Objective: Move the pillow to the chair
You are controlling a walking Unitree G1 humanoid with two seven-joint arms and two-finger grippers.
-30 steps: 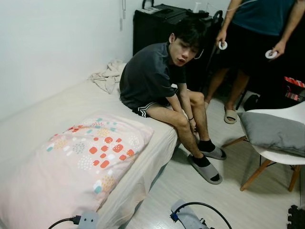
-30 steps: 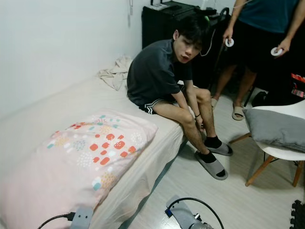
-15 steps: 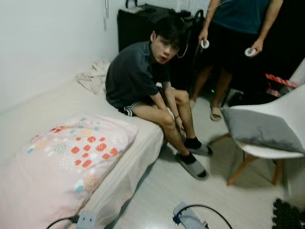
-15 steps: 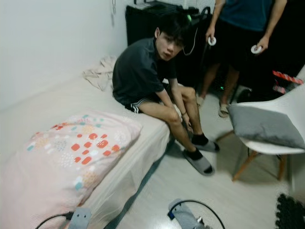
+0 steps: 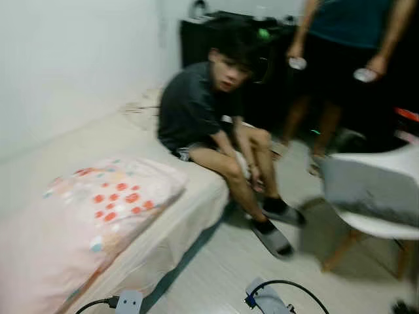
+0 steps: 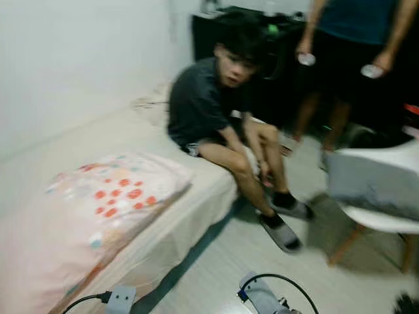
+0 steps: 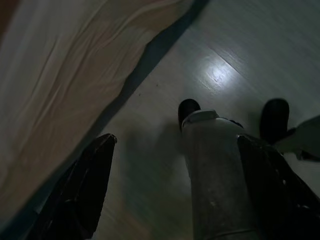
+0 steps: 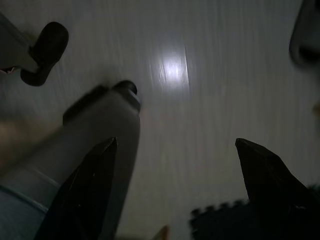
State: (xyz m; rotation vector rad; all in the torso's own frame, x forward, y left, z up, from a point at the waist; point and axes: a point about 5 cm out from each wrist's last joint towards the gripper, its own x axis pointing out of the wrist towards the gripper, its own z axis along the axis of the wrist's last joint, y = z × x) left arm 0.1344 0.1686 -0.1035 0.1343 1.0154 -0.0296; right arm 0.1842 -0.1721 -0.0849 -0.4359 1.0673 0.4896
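Blurrier pillow [image 5: 105, 209], shifted leftward in view since

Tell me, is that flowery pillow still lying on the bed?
Yes. The patterned pillow lies flat on the bed, with neither gripper touching it; the chair already holds a grey cushion.

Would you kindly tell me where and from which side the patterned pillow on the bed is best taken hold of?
Probably by the corner of the patterned pillow that lies closest to the bed's floor-side edge, coming from the floor side. It lies flat and is wide and soft, so its middle offers no grip, while that corner can be pinched. Both hands hang open above the floor: left hand, right hand.
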